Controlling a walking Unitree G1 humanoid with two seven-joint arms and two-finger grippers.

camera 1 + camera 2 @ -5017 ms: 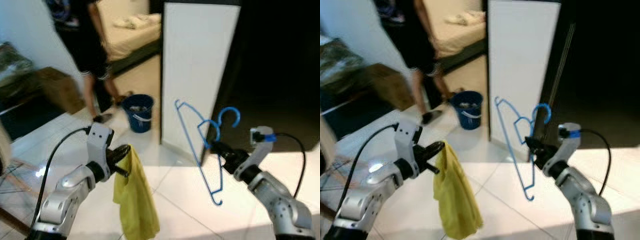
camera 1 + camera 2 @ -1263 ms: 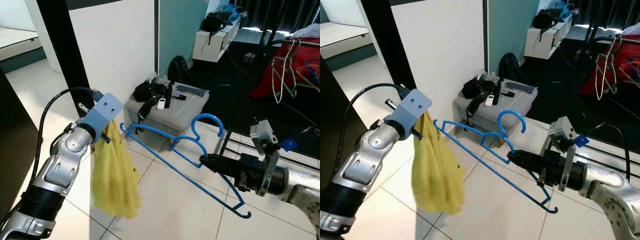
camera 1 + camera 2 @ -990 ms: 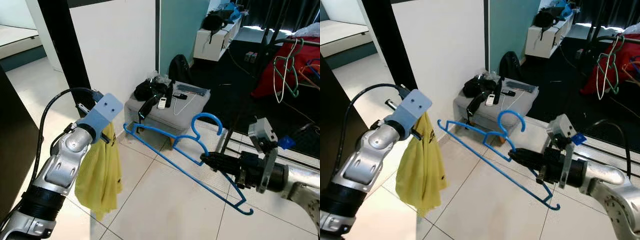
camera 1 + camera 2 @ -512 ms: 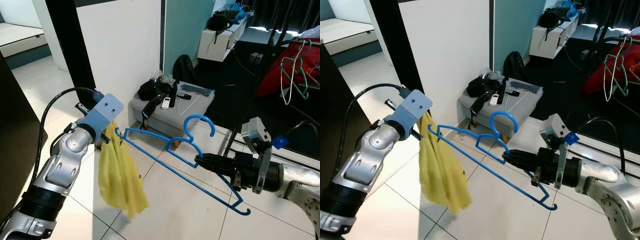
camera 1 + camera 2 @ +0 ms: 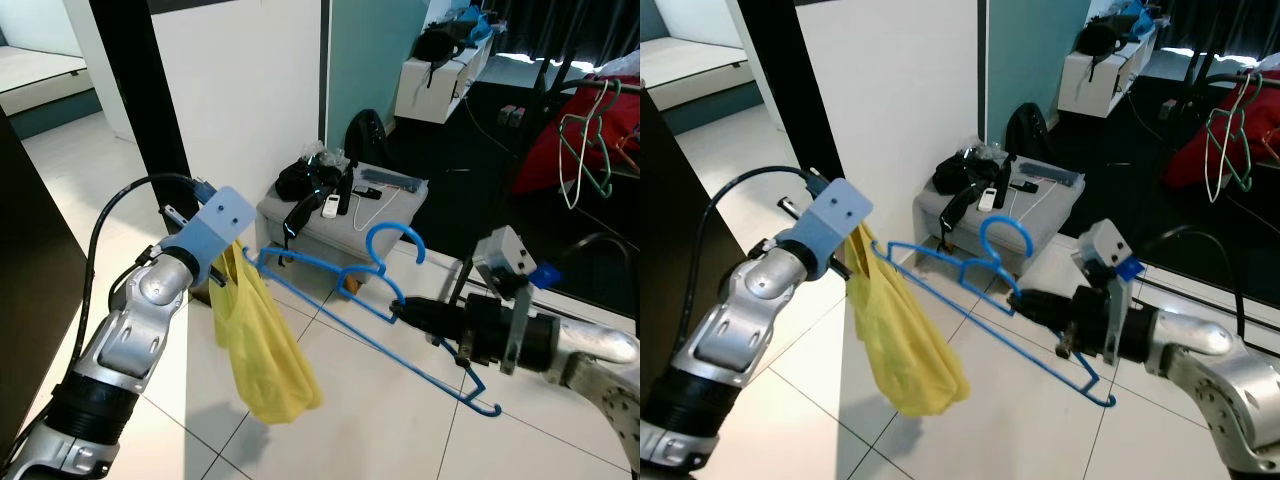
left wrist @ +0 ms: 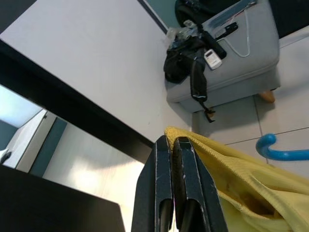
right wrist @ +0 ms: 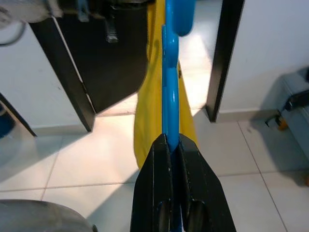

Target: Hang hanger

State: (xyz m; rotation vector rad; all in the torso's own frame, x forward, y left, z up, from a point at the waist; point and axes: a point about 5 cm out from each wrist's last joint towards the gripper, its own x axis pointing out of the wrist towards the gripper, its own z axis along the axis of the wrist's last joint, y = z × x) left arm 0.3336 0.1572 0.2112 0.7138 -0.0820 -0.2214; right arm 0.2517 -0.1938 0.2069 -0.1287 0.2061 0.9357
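Glossy tile floor (image 5: 340, 420), right hand (image 5: 400, 310) clamps blue plastic hanger (image 5: 350, 290) — left hand (image 5: 222, 262) pinches limp yellow cloth (image 5: 265, 355).

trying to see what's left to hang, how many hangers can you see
3 clear ones: the blue hanger clamped in the right gripper, and a white and a green hanger on the rack by the red clothes. More may be hidden there.

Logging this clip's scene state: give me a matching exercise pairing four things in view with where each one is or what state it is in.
Things:
1. blue hanger
2. yellow cloth
3. grey stool
4. red garment

Places or states:
A. standing by the white wall, black items on top
B. pinched in the left hand, dangling
C. hanging at the far right
D. clamped in the right hand, hook up

Pairs: 1-D, 2-B, 3-A, 4-C
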